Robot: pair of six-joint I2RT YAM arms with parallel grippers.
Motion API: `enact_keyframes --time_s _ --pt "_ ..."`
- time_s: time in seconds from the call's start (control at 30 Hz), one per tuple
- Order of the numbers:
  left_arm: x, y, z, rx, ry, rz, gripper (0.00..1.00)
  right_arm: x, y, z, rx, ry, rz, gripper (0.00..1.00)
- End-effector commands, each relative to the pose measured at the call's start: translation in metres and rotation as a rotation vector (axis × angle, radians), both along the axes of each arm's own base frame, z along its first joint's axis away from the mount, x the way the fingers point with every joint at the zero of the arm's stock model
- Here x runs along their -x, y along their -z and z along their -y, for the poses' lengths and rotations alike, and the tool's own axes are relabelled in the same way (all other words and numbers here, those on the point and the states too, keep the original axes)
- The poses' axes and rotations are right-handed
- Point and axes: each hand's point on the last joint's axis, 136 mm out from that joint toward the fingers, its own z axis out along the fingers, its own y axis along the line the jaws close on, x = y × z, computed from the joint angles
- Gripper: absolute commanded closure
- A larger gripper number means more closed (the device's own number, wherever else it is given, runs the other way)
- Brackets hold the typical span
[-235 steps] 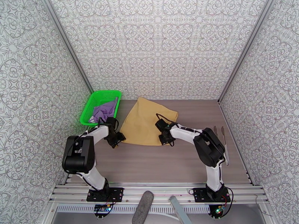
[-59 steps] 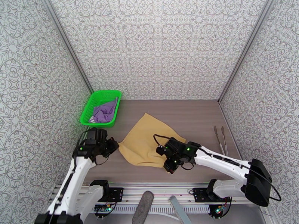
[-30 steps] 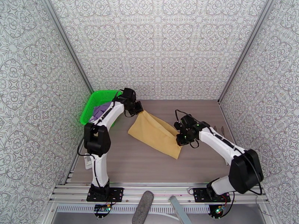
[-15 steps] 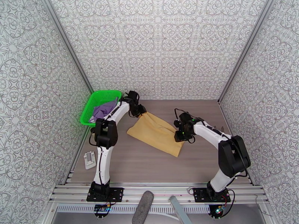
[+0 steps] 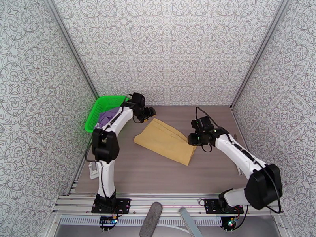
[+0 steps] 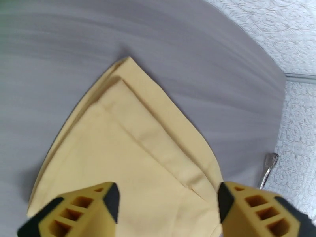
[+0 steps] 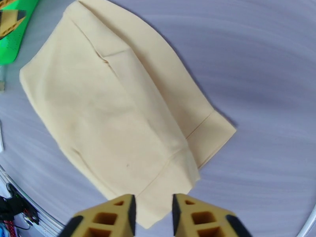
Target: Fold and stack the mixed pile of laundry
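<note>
While the purple T-shirt (image 5: 105, 116) sits bunched in the green mesh basket (image 5: 91, 116) at the upper left of the overhead view, my left gripper (image 5: 151, 112) hovers just right of it. It is above the far corner of the mustard-tan garment (image 5: 166, 141), with its fingers wide apart and holding nothing. That garment lies mid-frame on the table (image 5: 158, 174), doubled into a slanted band with two layers showing at its edges. At its right end my right gripper (image 5: 192, 140) hangs with a narrow gap between its fingers and nothing pinched. I judge the first fold done. Next I'd bring both grippers down on the long far edge, one at each end, keeping the layers aligned.
</note>
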Motion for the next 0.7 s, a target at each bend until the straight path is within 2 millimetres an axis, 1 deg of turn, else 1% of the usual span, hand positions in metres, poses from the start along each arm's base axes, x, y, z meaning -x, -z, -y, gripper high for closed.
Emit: enact_keyframes --time_s 0.0,0.07,0.1,0.17,0.23,0.33,0.43,0.5,0.57,0.67 --pt "0.019 -0.006 0.009 -0.025 0.029 0.040 0.45 0.007 0.025 -0.012 -0.081 0.027 -0.078 0.81" --pt "0.030 0.005 0.012 -0.033 0.036 0.019 0.56 0.006 0.037 -0.017 -0.092 0.025 -0.110 0.84" --pt "0.033 0.010 0.014 -0.034 0.039 0.012 0.59 0.004 0.043 -0.018 -0.092 0.023 -0.123 0.85" --pt "0.039 0.025 0.019 -0.033 0.048 -0.018 0.61 -0.003 0.053 -0.022 -0.090 0.019 -0.136 0.87" --pt "0.042 0.035 0.022 -0.030 0.053 -0.038 0.63 -0.012 0.062 -0.025 -0.079 0.018 -0.150 0.89" --pt "0.043 0.040 0.027 -0.022 0.057 -0.037 0.63 -0.026 0.081 -0.025 -0.033 0.023 -0.182 0.92" --pt "0.044 0.036 0.032 -0.014 0.070 -0.026 0.63 -0.040 0.098 -0.014 0.050 0.068 -0.196 0.96" --pt "0.045 0.035 0.035 -0.015 0.081 -0.024 0.62 -0.051 0.103 -0.005 0.094 0.106 -0.182 0.98" --pt "0.046 0.035 0.039 -0.019 0.092 -0.026 0.59 -0.060 0.103 0.003 0.126 0.140 -0.164 1.00" --pt "0.047 0.041 0.044 -0.022 0.109 -0.039 0.54 -0.069 0.105 0.011 0.141 0.180 -0.154 1.00"
